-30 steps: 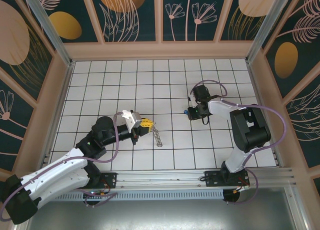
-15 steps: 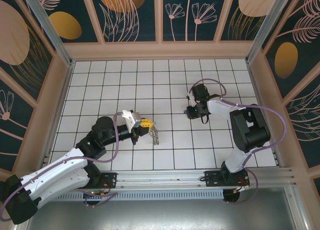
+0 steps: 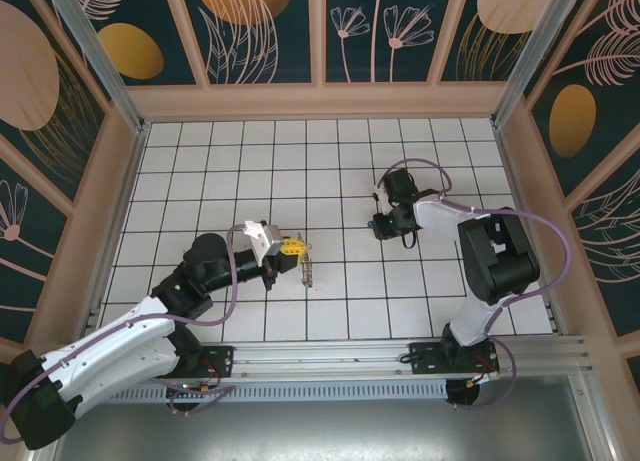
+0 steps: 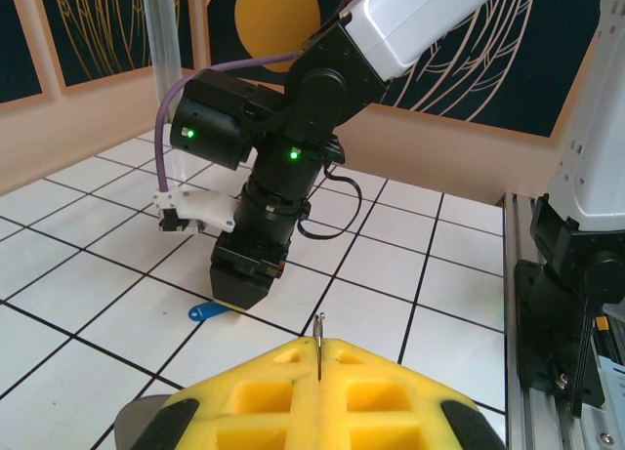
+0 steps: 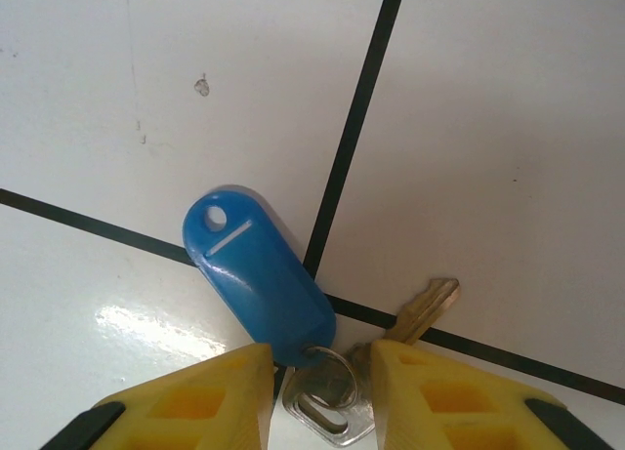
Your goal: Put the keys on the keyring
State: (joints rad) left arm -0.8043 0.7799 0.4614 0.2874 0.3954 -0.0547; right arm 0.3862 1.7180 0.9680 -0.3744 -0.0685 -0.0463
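Blue-tagged keys [image 5: 293,313] (small split ring attached) lie flat on tile.

key [image 5: 327,411] bow perhaps cut off at bottom edge, keyring [image 3: 309,270] detail too small

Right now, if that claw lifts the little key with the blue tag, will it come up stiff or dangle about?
Probably dangle. The blue tag and the key hang on one small split ring, so each can swing freely. The tag looks like thin, glossy plastic, likely light and a bit slippery. The right gripper straddles the ring, so both may droop from there.
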